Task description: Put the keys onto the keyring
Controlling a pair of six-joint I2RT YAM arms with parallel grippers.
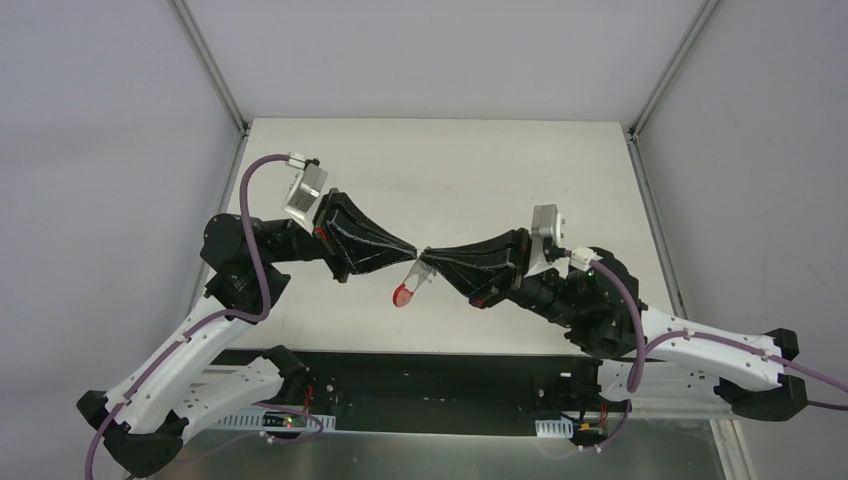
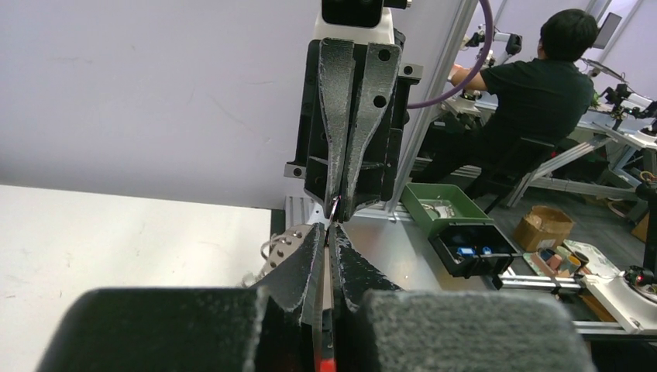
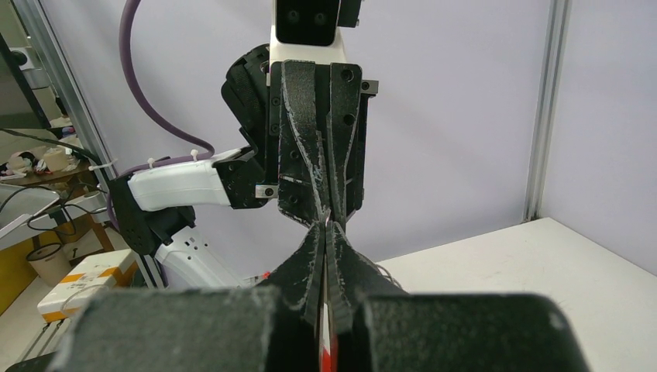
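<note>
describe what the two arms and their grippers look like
Both the left arm and right arm have white lower links and black joints. The left gripper and right gripper are matte black textured wedges tapering to thin tips. A purple cable runs along each arm; a silver camera block sits on each wrist.

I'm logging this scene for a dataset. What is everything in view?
keyring: one, clear tag with a round red end, hanging under the meeting fingertips.
table: one, white, beneath the arms.
person: one, dark shirt, seated beyond the table.
green box: one, green, beyond the table's edge.
black box: one, black, beside the green box.
cardboard box: one, brown, on the floor.
left gripper: one, black, shut, tip to tip with the right.
right gripper: one, black, shut, facing it.
</note>
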